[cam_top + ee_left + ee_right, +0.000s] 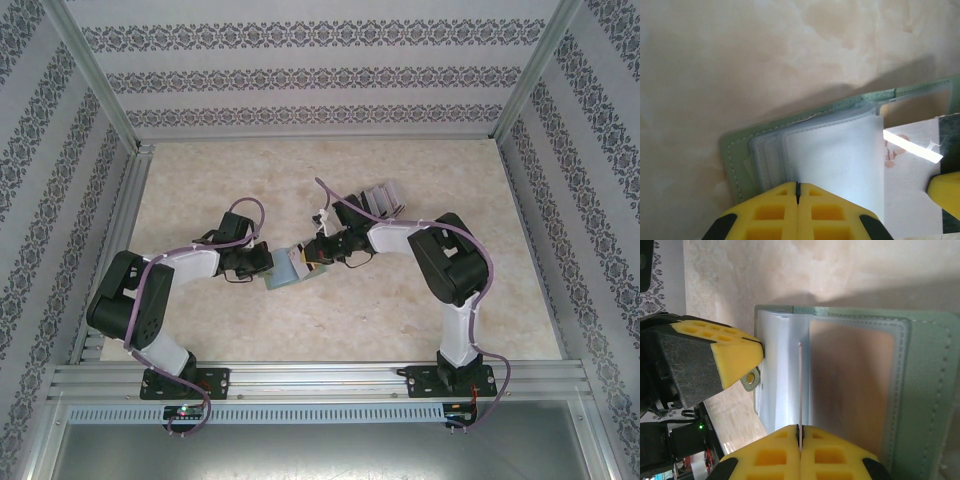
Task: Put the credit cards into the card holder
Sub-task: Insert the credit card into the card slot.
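As left arm (150, 290) angles inward | its end effector (798, 186) pinches card holder (737, 150)

Sage-green card holder (930, 390), marbled beige table (450, 310), floral-striped walls (320, 40)

Yellow fingers of left gripper (797, 187) pressed tight together over the edge of translucent sleeves (835, 150) inside the open sage-green card holder (740, 152). Stitched green cover around the sleeves, its shadow on the beige mottled table (740, 60) beyond. At the holder's right, a pale card (910, 170) with reddish print, one end behind the sleeves; yellow tip of right gripper (945, 187) on it.
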